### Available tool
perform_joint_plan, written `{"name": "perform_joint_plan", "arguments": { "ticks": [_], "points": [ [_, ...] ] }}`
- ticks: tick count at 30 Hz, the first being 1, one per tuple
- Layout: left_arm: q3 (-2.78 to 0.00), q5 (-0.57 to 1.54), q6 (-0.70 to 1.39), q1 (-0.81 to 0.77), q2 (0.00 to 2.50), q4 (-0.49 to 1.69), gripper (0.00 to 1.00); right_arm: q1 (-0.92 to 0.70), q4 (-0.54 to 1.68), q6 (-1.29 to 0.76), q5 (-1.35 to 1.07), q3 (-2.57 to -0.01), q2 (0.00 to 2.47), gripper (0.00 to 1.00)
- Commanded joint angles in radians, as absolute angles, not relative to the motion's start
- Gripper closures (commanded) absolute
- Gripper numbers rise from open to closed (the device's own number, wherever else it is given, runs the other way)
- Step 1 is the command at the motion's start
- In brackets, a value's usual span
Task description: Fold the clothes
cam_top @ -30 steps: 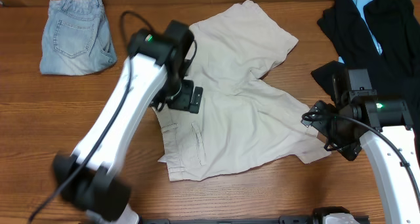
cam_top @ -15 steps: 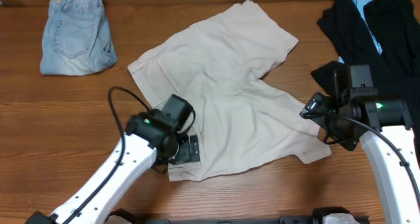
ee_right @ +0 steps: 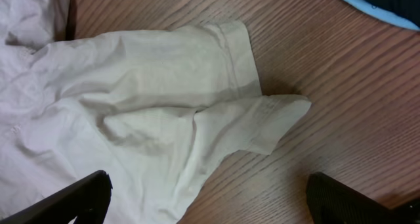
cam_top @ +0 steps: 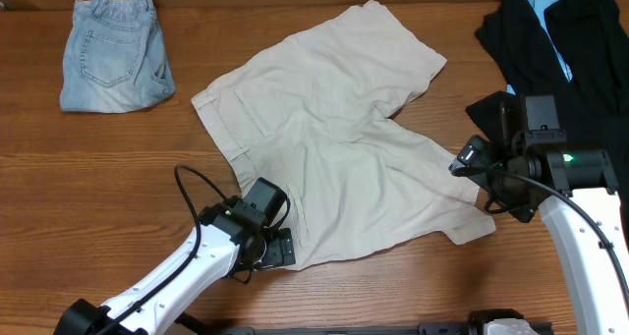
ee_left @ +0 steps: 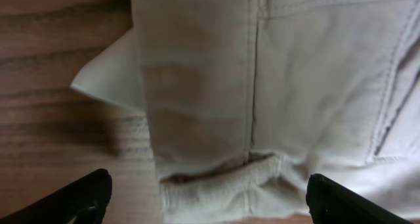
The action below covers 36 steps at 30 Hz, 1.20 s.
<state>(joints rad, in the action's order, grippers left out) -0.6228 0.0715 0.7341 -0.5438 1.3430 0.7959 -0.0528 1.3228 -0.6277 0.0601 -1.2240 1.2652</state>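
Note:
The pale beige shorts [cam_top: 334, 148] lie spread flat mid-table, waistband to the left, legs to the upper right and lower right. My left gripper [cam_top: 285, 249] is open at the waistband's near corner; in the left wrist view [ee_left: 210, 211] the beige corner [ee_left: 216, 184] lies between the black fingertips [ee_left: 85, 198], with a small white tag [ee_left: 108, 76] sticking out to the left. My right gripper [cam_top: 472, 173] is open over the lower-right leg hem; in the right wrist view [ee_right: 210, 211] the crumpled hem [ee_right: 164, 99] lies just ahead of it.
Folded light-blue denim shorts [cam_top: 110, 52] lie at the back left. A pile of black and light-blue garments [cam_top: 565, 40] lies at the back right, close behind my right arm. The wooden table [cam_top: 98, 178] runs to the front edge.
My left arm swung from the shorts' upper left down to the near waistband corner, uncovering the left side of the shorts. My right gripper hardly moved.

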Motion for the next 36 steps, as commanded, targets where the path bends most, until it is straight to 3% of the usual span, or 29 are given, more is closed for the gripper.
{"name": "perform_joint_plan", "arguments": {
  "ticks": [1,4,6,8,11,12,19,28,36],
  "points": [
    [-0.578,0.097,0.748,-0.550,1.341,0.731,0.07,-0.051,1.314,-0.620,0.077,-1.230,1.257,0.02],
    [-0.574,0.094,0.747,-0.550,1.341,0.688,0.09,-0.051,1.314,-0.620,0.077,-1.230,1.257,0.02],
    [-0.574,0.093,0.739,-0.550,1.341,0.655,0.20,-0.051,1.313,-0.620,0.081,-1.230,1.257,0.02],
    [-0.574,0.085,0.738,-0.550,1.341,0.645,0.36,-0.051,1.314,-0.620,0.094,-1.230,1.257,0.02],
    [-0.574,0.087,0.739,-0.550,1.341,0.657,0.85,-0.051,1.314,-0.620,0.096,-1.230,1.257,0.02],
    [-0.574,0.088,0.739,-0.550,1.341,0.663,0.96,-0.051,1.314,-0.620,0.096,-1.229,1.257,0.02],
    [-0.610,0.093,0.736,-0.518,1.340,0.751,0.96,-0.051,1.309,-0.621,0.091,-1.145,1.258,0.02],
    [-0.938,0.071,0.456,-0.191,1.340,0.942,0.96,-0.051,1.164,-0.622,-0.130,-0.899,1.258,0.15],
    [-1.088,0.067,0.380,-0.090,1.340,0.949,0.96,-0.051,1.103,-0.668,-0.239,-0.701,1.259,0.20]
  ]
}}
